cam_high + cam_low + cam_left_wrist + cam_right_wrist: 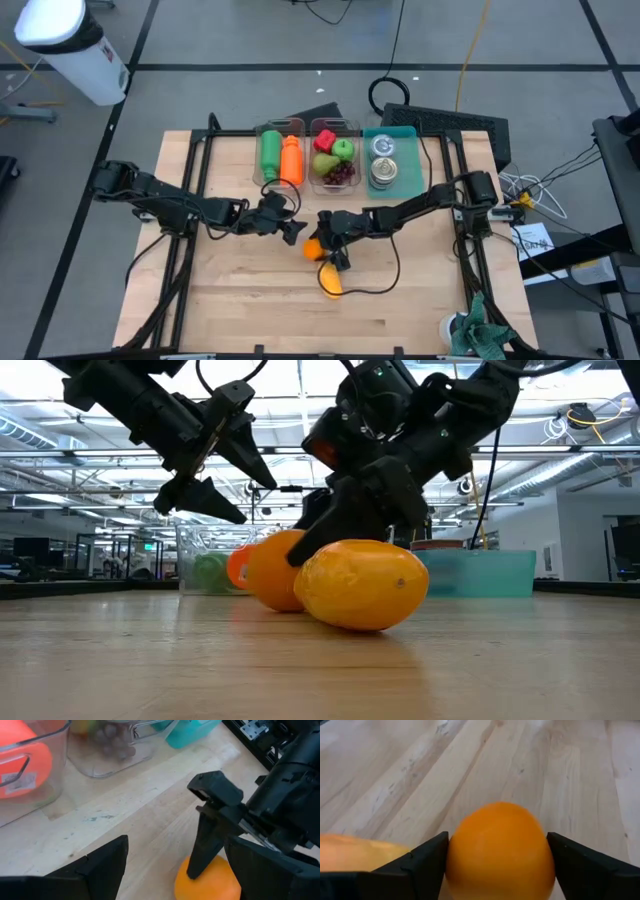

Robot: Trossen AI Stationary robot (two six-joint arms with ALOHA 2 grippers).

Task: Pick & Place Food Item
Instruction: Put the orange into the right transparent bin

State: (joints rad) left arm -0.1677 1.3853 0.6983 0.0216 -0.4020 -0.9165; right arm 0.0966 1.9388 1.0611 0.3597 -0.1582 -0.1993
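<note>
Orange [500, 852] sits on the table between the right gripper's [331, 254] fingers, so the squeeze should stay centred on its widest part to stop it rolling toward the mango [330, 279] just beside. Jaws are wide, flanking the fruit, grip not yet firm. Left gripper [290, 230] hangs open nearby, empty.

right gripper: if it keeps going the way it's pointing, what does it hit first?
Probably the orange: it already sits between the right gripper fingers, which flank it closely. Past it, only the wooden table shows.
</note>
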